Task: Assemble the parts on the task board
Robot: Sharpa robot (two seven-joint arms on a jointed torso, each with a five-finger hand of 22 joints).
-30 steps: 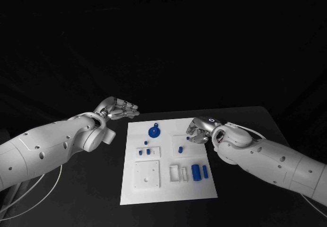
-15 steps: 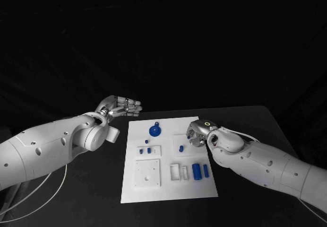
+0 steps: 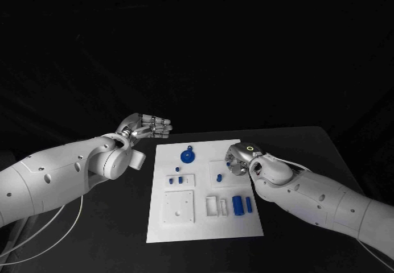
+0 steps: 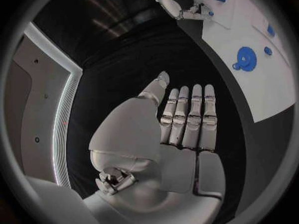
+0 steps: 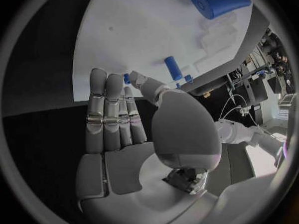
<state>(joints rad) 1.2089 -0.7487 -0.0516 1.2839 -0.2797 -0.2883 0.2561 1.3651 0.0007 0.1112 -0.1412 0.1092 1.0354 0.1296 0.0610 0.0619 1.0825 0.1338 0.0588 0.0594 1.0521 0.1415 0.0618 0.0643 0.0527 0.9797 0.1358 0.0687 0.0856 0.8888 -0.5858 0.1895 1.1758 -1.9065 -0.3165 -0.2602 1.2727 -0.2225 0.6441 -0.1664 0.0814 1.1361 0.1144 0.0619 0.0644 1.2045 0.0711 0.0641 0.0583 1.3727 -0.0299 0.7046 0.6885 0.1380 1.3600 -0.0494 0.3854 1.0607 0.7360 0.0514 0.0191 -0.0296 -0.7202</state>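
Observation:
The white task board lies mid-table. On it are a blue round disc, several small blue pegs and two blue cylinders. My right hand hovers over the board's far right part, just beyond one peg. In the right wrist view its thumb and a fingertip are around a small blue piece, not yet gripping it, while the other fingers lie straight. My left hand is off the board's far left corner, holding nothing, with its fingers straight and side by side.
White recessed blocks sit on the board's near half. Black table surrounds the board on all sides. A cable trails beneath my left arm.
My right hand has come down slightly over the board and turned a little. My left hand has edged a little toward the board.

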